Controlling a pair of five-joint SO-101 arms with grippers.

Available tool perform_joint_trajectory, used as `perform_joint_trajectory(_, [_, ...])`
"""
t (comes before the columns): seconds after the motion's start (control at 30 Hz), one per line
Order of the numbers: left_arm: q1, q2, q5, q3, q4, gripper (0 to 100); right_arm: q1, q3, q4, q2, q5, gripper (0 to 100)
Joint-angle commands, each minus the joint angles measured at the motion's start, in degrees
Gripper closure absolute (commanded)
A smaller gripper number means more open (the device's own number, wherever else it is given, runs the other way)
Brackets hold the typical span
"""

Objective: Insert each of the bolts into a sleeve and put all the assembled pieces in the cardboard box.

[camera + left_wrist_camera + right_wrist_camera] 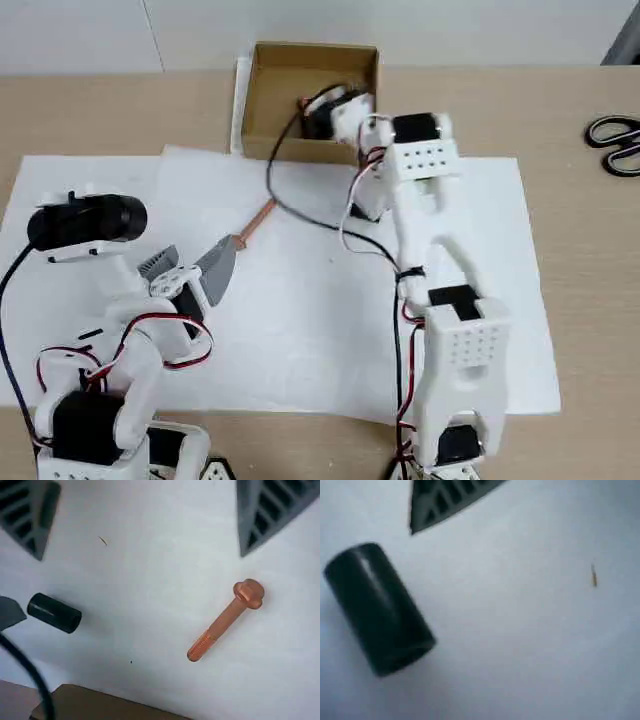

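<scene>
Starting nearest, at the lower left of the high view, finds the left gripper (190, 260) low over the white paper (300, 340), spread wide open and holding nothing. Places the copper bolt (255, 222) just past that gripper, toward the middle of the frame. Has it lying flat on the paper, flanged head at the gripper end, threaded tip aimed up toward the cardboard box (262, 100). Shows, in the left wrist view, the head near one gray fingertip (260, 515) yet clear of it. Sets the black sleeve (54, 613) farther on, well apart from the bolt, lying on its side on the paper and not joined with the bolt. Puts the right gripper (445, 500) just beside the sleeve in the right wrist view; cannot tell whether open or closed. Traces the right arm (450, 340) from the lower right of the high view up to the top center, ending against the near wall of the box. Follows a black cable (300, 213) curving from the box across the paper to that arm. Leaves the box at the top center on the tabletop (580, 260), at the paper's far edge, and a pair of scissors (615, 142) at the right edge of the frame.
</scene>
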State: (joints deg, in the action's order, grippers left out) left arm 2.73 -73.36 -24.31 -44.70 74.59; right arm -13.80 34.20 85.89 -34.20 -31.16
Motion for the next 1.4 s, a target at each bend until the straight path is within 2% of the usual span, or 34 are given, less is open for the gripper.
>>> perform_joint_trajectory(0.0, [-0.26, -0.44, -0.35, 1.98, 0.00, 76, -0.66, 2.90, -2.86, -0.40, -4.84, 72.1])
perform_joint_trajectory(0.2, [-0.26, -0.44, -0.35, 1.98, -0.09, 76, -1.89, 2.90, -4.97, -2.24, -7.82, 72.1])
perform_joint_trajectory(0.6, [-0.26, -0.44, -0.35, -0.75, -2.64, 76, -2.07, 2.90, -10.07, -10.95, -7.82, 72.8])
perform_joint_trajectory(0.93, [-0.26, -0.44, -0.35, -0.75, -2.64, 76, -1.01, 2.90, -10.42, -12.26, -7.12, 99.7])
perform_joint_trajectory(1.17, [-0.09, -0.44, -0.35, -0.66, -2.64, 76, 3.03, 2.99, -9.45, -11.12, -0.88, 99.5])
perform_joint_trajectory(1.37, [0.09, -0.44, -0.35, -0.40, -2.64, 76, 3.30, 5.89, 4.35, -0.40, 11.16, 99.5])
